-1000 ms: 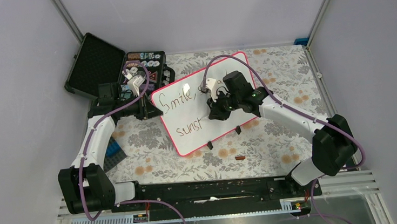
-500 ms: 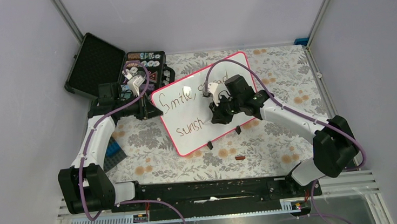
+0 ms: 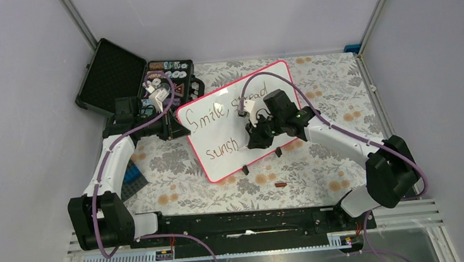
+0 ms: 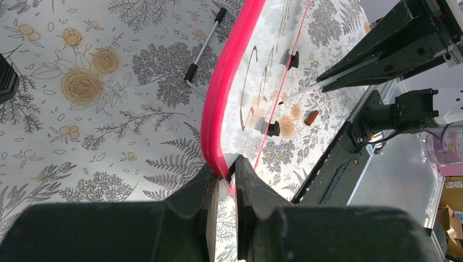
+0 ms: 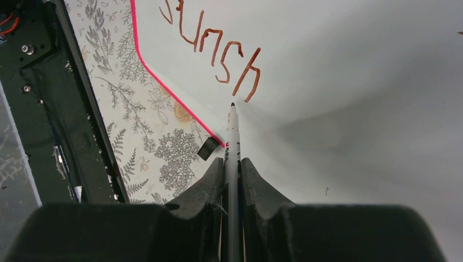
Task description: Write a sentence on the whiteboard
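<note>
Writing stands mid-word: the sentence (image 5: 218,54) on the whiteboard (image 3: 226,163) ends at "sunsh". The right claw (image 5: 232,164) clenches the marker (image 5: 233,128), tip just beside the "h". The left claw (image 4: 225,169) pinches the whiteboard's rim. Next, likely "ine."

Top external: fixed high and behind the arm bases, facing down and forward. Far off; takes in the whole table (image 3: 321,161), with the whiteboard (image 3: 220,167) at centre frame.

Left wrist: set just behind the left gripper (image 4: 225,166) at bottom centre, very near, looking along the board's pink rim.

Right wrist: set just behind the right gripper (image 5: 233,164), close over the board face, facing the marker (image 5: 233,139) tip and the sentence (image 5: 218,52) at upper centre.

Shared by all three: board, rim, lettering.
</note>
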Motion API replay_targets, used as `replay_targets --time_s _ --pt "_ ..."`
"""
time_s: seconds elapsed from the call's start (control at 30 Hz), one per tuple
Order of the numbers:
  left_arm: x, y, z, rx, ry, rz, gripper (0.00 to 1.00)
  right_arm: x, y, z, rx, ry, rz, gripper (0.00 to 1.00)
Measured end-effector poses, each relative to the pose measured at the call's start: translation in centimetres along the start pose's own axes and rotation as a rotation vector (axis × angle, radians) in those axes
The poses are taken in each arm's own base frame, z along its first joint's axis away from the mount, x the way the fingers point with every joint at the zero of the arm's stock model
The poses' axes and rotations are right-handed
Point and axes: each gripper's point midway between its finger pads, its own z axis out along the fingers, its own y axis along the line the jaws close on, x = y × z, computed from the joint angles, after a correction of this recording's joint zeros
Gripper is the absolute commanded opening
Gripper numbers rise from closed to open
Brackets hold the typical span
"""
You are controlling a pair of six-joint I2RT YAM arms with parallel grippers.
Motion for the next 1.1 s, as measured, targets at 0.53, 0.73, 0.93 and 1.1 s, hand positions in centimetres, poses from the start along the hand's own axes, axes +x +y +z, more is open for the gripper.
replay_targets --time_s 0.53,0.73,0.93,1.1 --pt "0.0 0.0 0.0 0.001 0.001 -0.001 0.0 -1.2 -0.1 -2.1 -0.035 -0.034 -0.001 0.0" --pt "0.0 0.0 0.0 0.001 0.001 -0.001 0.0 -1.4 -0.4 -2.2 -0.021 -0.037 -0.004 0.0" --pt "0.0 0.0 0.0 0.001 0.001 -0.001 0.0 -1.8 -1.0 -2.1 0.01 -0.048 -0.006 0.0" --pt "0.0 0.0 0.0 0.001 0.001 -0.001 0.0 -2.5 -1.5 -2.0 0.024 -0.061 -0.01 0.0"
